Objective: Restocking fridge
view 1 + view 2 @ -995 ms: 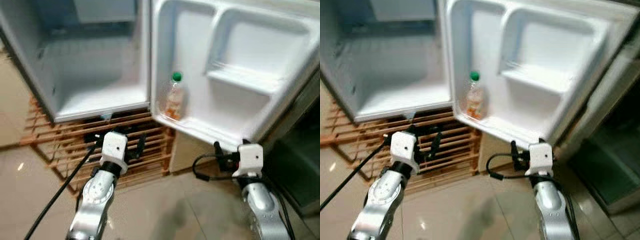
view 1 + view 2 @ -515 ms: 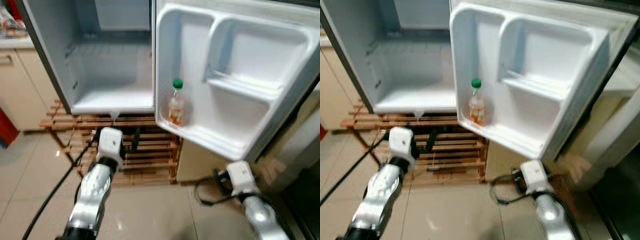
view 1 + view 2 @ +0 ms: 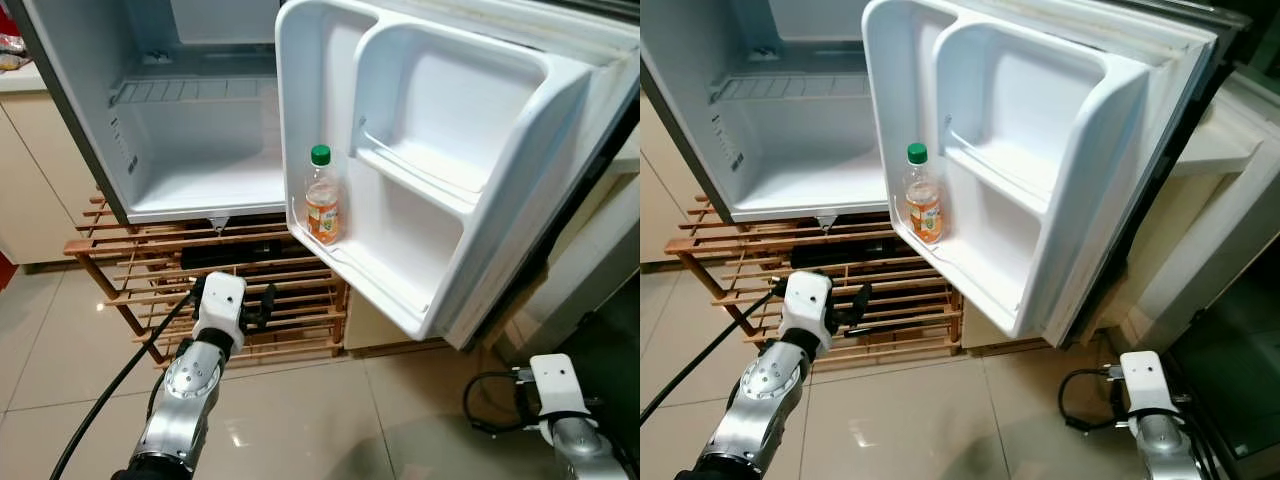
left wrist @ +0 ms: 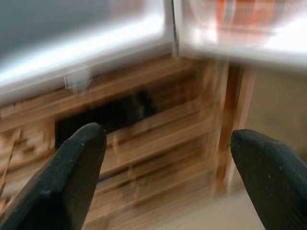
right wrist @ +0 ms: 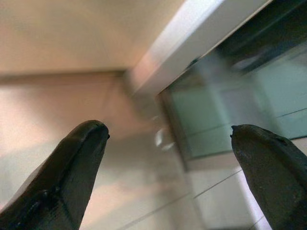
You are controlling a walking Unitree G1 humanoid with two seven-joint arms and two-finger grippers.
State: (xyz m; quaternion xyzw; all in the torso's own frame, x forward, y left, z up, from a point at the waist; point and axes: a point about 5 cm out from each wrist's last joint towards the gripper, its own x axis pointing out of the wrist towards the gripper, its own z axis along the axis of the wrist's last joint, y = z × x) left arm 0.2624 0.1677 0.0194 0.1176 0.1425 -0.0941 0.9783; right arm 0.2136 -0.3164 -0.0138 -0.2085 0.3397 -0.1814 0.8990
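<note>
So far one bottle (image 3: 321, 196) stands upright in the open fridge door's (image 3: 420, 170) lower shelf; the fridge (image 3: 190, 130) cabinet looks bare, but only shutting the door seemingly remains; left gripper (image 4: 165, 172) and right gripper (image 5: 168, 167) both gape wide, holding nothing.

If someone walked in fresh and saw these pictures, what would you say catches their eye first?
Most likely the small fridge standing open with a bare interior, raised on a wooden slatted rack. Next, the lone bottle with a green cap, upright in the lowest shelf of the swung-out door. Below, the left hand hangs open before the rack, and the right hand, also open, hangs low over the tiled floor.
</note>
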